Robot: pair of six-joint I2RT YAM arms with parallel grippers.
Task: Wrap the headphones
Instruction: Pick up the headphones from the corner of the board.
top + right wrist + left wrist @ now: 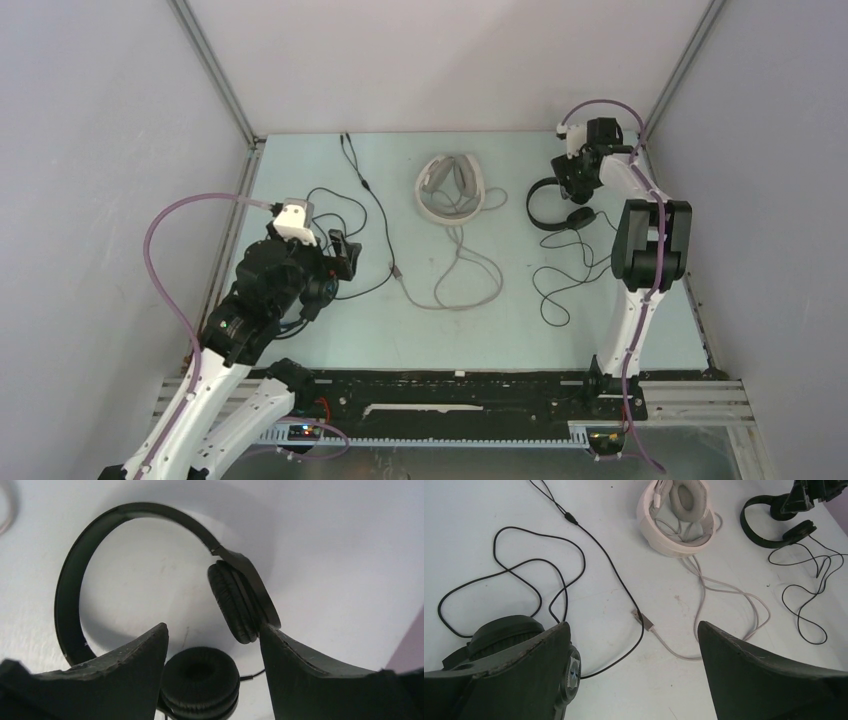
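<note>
The fingers of our right gripper (212, 630) stand apart above an ear cup (235, 602) of the small black headphones (70, 580). We should centre before squeezing. Our left gripper (634, 625) gapes, empty.

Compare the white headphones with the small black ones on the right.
The white headphones are bulky with a thick band; the black headphones are slim and thin-banded. The white pair has large oval pads, the black pair small round ones. The right gripper hovers over the black pair, not the white. Both are wired and unwrapped.
</note>
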